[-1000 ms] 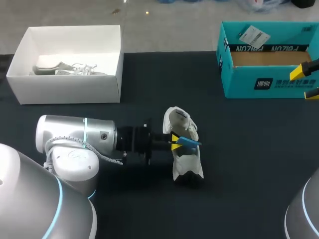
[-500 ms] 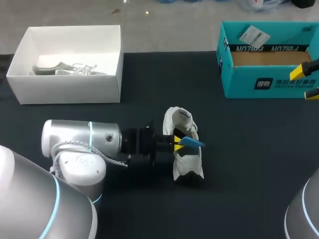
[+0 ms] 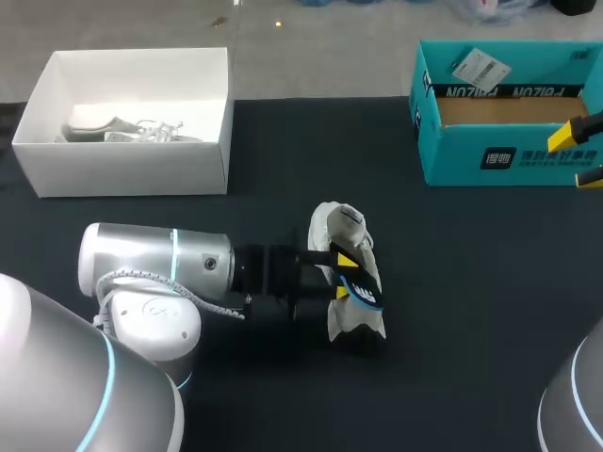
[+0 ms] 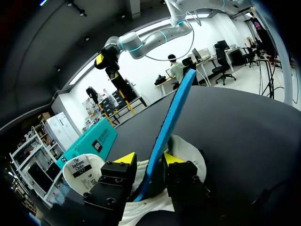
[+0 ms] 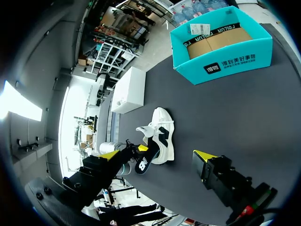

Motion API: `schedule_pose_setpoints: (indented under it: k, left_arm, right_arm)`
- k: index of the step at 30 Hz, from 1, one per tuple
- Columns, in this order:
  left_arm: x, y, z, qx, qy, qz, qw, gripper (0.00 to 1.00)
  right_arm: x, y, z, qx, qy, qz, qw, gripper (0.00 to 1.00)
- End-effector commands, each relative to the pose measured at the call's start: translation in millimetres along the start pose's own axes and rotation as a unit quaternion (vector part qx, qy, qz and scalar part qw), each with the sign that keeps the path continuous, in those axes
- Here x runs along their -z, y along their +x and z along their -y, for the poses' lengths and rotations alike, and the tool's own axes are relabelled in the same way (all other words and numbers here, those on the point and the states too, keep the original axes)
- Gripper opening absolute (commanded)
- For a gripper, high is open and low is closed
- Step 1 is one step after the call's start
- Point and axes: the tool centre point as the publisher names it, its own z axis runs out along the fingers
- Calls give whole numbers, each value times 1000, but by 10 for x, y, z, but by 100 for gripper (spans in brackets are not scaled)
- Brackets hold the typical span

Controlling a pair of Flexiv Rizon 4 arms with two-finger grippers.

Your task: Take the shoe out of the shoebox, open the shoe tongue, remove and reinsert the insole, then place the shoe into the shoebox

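A white and black shoe (image 3: 350, 315) lies on the black table near the middle, also seen in the right wrist view (image 5: 162, 134). The blue insole (image 3: 366, 294) sticks out of its opening, curving down over the shoe's side. My left gripper (image 3: 342, 274) is at the shoe's opening, fingers apart on either side of the insole (image 4: 169, 122). The insole leans on one finger only and the other stands clear, so the gripper (image 4: 149, 159) is open. My right gripper (image 3: 578, 155) hangs open by the teal shoebox (image 3: 509, 113), far from the shoe (image 4: 190, 150).
A white box (image 3: 132, 118) at the back left holds another pale shoe (image 3: 122, 130). The teal shoebox (image 5: 221, 47) stands open at the back right. Bare table (image 3: 471, 311) spreads between the shoe and my right arm.
My left gripper's fingers have spread apart. The insole, which stuck out sideways from the shoe before, has dropped and now curves down along it. The right arm has not moved.
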Motion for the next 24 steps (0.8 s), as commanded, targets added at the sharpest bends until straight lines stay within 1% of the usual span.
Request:
schedule_pose_setpoints:
  k: [1, 2, 5, 7, 18, 22, 24]
  left_arm:
    - [-15, 13, -5, 1, -3, -6, 1000, 8]
    - [-29, 13, -20, 4, -4, -10, 1000, 0]
    - [-69, 7, -74, 5, -8, -17, 1000, 0]
    - [-89, -6, -123, 6, -18, -23, 1000, 0]
    - [-116, -134, -369, 18, -41, -21, 999, 0]
    - [-93, -175, -428, 23, -50, -17, 998, 0]
    - [-77, -177, -406, 24, -51, -16, 998, 1]
  right_arm:
    - [-2, 0, -3, -1, 1, 1, 1000, 100]
    - [-2, 0, -3, -1, 1, 1, 1000, 100]
    - [-2, 0, -3, -1, 1, 1, 1000, 100]
    - [-2, 0, -3, -1, 1, 1, 1000, 100]
    - [-2, 0, -3, -1, 1, 1, 1000, 100]
    - [-2, 0, -3, -1, 1, 1, 1000, 100]
    - [-2, 0, -3, -1, 1, 1, 1000, 100]
